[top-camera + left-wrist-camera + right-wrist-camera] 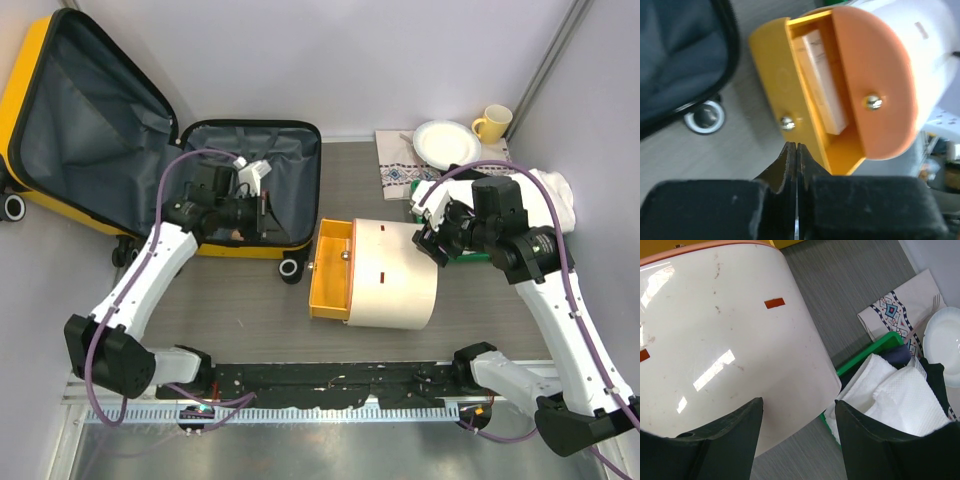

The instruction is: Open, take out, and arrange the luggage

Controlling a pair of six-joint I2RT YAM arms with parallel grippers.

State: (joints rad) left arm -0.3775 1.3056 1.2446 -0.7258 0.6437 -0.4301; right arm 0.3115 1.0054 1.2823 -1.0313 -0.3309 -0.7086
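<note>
The left gripper (796,148), jaws pressed together on nothing, hangs over the luggage (100,120), open at far left, a stiff, slick, probably light shell best taken by its zippered rim; part of its lining is hidden.

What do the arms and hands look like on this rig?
The left arm and right arm both have white link shells, black joint housings and black bases, with a purple cable running along each. The left hand and right hand carry matte black, tapered fingers. No markings visible.
</note>
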